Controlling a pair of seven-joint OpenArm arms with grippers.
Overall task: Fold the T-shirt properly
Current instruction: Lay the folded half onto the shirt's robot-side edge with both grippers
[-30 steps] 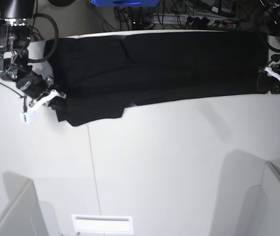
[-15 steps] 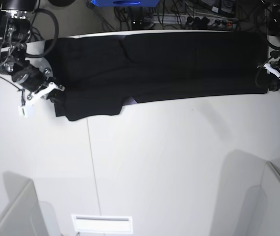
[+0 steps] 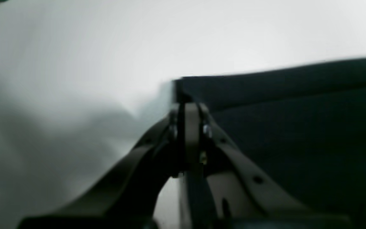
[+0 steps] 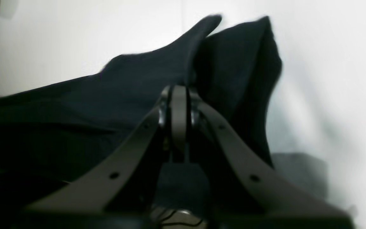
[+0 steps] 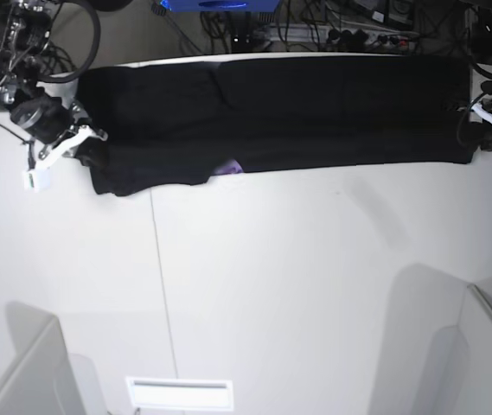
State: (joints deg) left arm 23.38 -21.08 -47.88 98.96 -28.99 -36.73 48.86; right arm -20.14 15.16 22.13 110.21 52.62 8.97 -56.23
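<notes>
The black T-shirt [image 5: 297, 108] lies stretched along the table's [image 5: 315, 285] far edge, each end pinched by a closed end effector, left [image 5: 481, 143] and right [image 5: 88, 156].

Both arms black w/ white brackets nr the wrist, looped black cables. Right end effector [image 4: 179, 105] & left end effector [image 3: 189, 117]: dark grey fingers, small screws, holes along each.

Base view overhead on the table [image 5: 271, 285], both wrist views close, low, sharing the T-shirt [image 5: 315, 108]
</notes>
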